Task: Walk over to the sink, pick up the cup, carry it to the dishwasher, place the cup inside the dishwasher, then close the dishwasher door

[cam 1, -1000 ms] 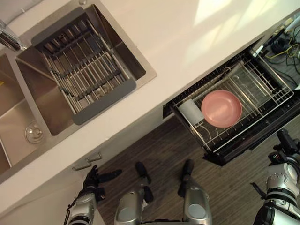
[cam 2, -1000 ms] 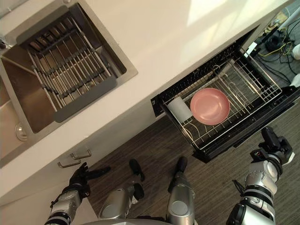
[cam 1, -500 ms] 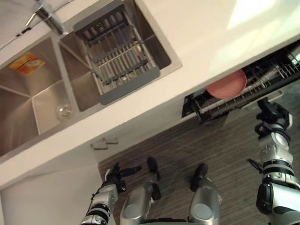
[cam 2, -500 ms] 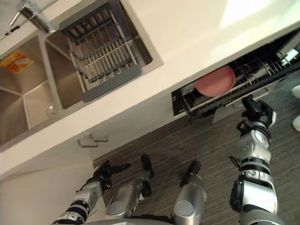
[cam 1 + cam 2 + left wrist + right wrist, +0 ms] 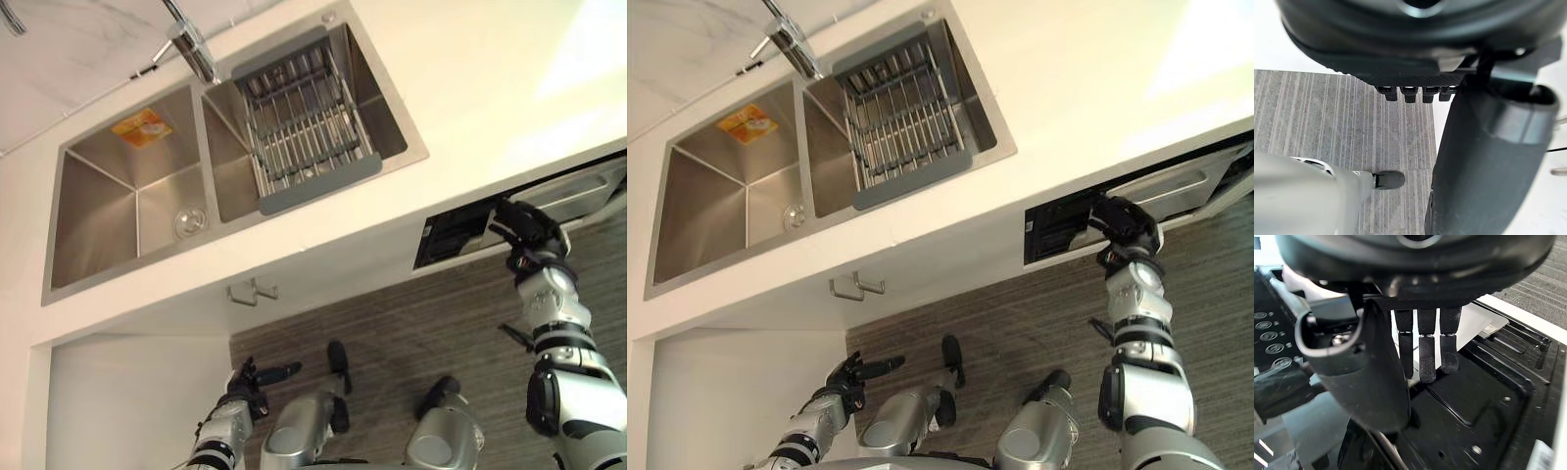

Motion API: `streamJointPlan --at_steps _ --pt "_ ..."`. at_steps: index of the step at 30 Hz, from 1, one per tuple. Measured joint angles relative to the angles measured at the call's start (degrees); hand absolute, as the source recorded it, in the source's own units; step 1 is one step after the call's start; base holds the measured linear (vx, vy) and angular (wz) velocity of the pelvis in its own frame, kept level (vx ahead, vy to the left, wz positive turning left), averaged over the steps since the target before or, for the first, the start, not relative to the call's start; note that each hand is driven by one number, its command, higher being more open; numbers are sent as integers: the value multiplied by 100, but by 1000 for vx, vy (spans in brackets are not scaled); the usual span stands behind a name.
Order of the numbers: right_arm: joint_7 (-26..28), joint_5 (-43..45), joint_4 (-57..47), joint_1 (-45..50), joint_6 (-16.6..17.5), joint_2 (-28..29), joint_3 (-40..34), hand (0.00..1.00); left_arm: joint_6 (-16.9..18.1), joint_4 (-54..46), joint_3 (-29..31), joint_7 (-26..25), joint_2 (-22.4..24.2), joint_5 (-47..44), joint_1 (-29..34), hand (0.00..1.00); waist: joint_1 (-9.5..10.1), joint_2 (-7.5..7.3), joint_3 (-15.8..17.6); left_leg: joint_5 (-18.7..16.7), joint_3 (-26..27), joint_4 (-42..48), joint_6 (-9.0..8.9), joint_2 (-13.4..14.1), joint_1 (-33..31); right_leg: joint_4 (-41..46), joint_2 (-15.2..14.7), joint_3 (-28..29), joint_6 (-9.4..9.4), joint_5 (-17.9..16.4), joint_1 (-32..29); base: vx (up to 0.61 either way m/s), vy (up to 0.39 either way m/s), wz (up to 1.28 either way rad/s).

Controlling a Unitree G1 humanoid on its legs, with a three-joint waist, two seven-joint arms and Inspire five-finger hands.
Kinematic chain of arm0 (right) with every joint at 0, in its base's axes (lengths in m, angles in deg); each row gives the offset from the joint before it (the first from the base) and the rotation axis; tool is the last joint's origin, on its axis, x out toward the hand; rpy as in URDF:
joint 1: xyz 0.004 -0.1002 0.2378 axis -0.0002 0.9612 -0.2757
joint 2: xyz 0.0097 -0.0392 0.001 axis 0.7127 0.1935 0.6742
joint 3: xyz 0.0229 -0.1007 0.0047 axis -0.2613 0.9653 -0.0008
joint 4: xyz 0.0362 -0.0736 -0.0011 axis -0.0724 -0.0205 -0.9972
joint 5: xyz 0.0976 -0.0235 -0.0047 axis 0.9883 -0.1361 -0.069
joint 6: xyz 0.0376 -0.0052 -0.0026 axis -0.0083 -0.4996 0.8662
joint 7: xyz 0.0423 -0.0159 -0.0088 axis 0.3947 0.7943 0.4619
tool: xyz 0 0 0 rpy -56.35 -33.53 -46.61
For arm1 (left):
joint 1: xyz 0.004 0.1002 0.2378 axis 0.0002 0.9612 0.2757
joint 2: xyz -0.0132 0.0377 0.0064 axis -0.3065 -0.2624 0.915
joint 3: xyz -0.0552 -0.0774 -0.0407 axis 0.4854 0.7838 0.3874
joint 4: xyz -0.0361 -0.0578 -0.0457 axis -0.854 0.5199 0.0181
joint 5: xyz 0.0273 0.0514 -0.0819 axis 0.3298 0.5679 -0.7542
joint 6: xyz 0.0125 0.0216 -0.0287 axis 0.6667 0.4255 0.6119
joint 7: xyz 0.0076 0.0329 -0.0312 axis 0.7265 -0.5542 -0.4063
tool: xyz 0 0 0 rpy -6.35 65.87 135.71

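The dishwasher door [image 5: 576,190] stands nearly closed under the counter, leaving a dark gap by the black control strip [image 5: 449,231]. My right hand [image 5: 529,227] is raised against the door's upper edge. In the right wrist view its fingers [image 5: 1427,357] are straight and at the door's outer front, so it is open with nothing held. The rack and what it holds are hidden behind the door. My left hand [image 5: 251,375] hangs low near the floor, fingers relaxed and empty.
A double steel sink [image 5: 98,201] lies in the white counter [image 5: 490,88], with a grey drying rack [image 5: 304,122] across its right basin and a tap [image 5: 191,44] behind. A cabinet handle [image 5: 252,291] sits below the sink. Striped grey floor [image 5: 411,323] spreads beneath.
The rack with the pink plate and white cup slid in, and the door swung up to nearly closed with my right hand on it. The camera view shifted too.
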Motion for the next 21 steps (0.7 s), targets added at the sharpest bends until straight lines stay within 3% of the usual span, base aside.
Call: streamJointPlan --at_steps 2,5,7,11,16,17,19,20,21 --pt "163 -71 -315 630 106 280 61 100 5 10 1 33 -10 -112 156 100 -7 -66 -183 -24 239 1 -34 41 108 -159 69 -19 40 25 170 122 -53 -5" --pt "384 -296 -329 1652 341 1003 28 100 23 9 63 108 -96 -346 436 100 12 -285 -438 -78 439 2 -107 131 326 -505 253 -32 90 74 480 133 -81 -13" --pt "584 -710 116 2328 536 1583 -227 100 41 31 265 167 -135 -500 618 100 4 -491 -535 -145 531 1 -196 217 528 -818 448 18 96 159 730 121 -88 -27" --pt "597 -1416 1365 3125 724 2002 -889 100 194 444 615 324 -154 -783 662 100 -73 -791 -691 -252 567 -5 -256 252 839 -1082 590 65 108 200 1077 69 -65 -17" --pt "327 -1828 1514 3710 766 2022 -1169 100 530 680 735 606 -135 -775 688 100 -112 -933 -742 -541 445 -11 46 144 1082 -642 356 91 48 108 1185 -26 49 1" --pt "240 -1910 1513 3783 746 2022 -1197 100 610 684 736 655 -133 -764 702 100 -122 -980 -734 -605 362 -11 142 65 1161 -259 198 125 12 99 1166 -47 110 36" --pt "147 -2052 1512 3843 706 2074 -1173 100 752 681 796 706 -147 -754 838 100 -156 -1054 -774 -624 216 -9 173 43 1305 489 38 535 -448 272 981 -40 126 40" --pt "141 -2079 1511 3852 720 2163 -1152 100 835 669 815 703 -185 -703 942 100 -165 -1064 -848 -642 175 -8 210 111 1322 753 155 1102 -655 410 779 -29 73 24" --pt "143 -2109 1510 3830 756 2241 -1116 100 872 664 848 694 -199 -696 1002 100 -175 -1083 -885 -641 154 -8 223 165 1307 799 340 1471 -630 415 670 -42 3 24"
